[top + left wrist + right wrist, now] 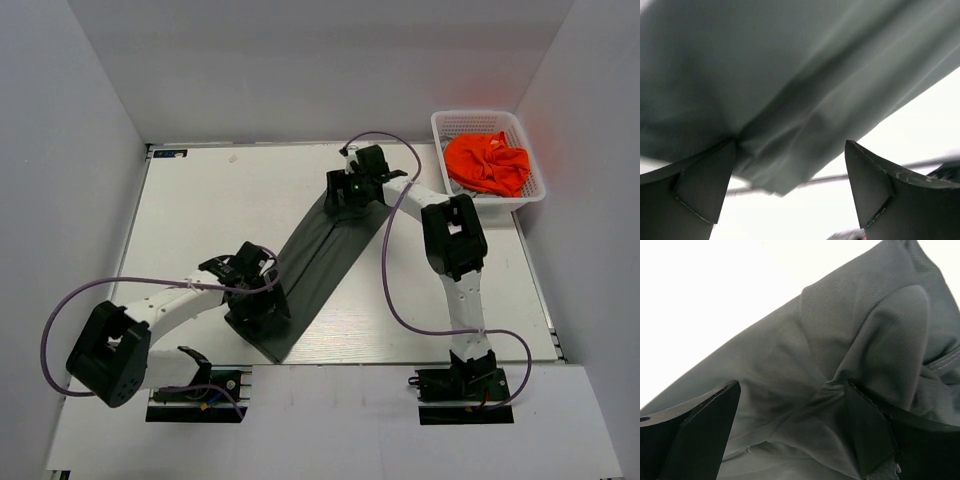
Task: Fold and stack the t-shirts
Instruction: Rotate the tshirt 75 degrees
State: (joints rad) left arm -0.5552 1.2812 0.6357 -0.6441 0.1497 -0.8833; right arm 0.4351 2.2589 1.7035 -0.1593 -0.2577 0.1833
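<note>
The dark olive-grey t-shirt (322,252), folded into a long narrow strip, lies diagonally across the table. My left gripper (256,292) is over its near end with jaws apart. In the left wrist view (790,145) the cloth (765,75) fills the top and a corner of it touches the left finger (705,185). My right gripper (346,194) is over the far end, jaws apart. In the right wrist view (790,385) wrinkled cloth (840,330) lies between the fingers and bunches at the right finger (870,425). The orange t-shirt (487,162) lies crumpled in the basket.
A white plastic lattice basket (478,114) stands at the back right corner, on the white table (210,210). Grey walls close in the left, back and right sides. Purple cables loop from both arms.
</note>
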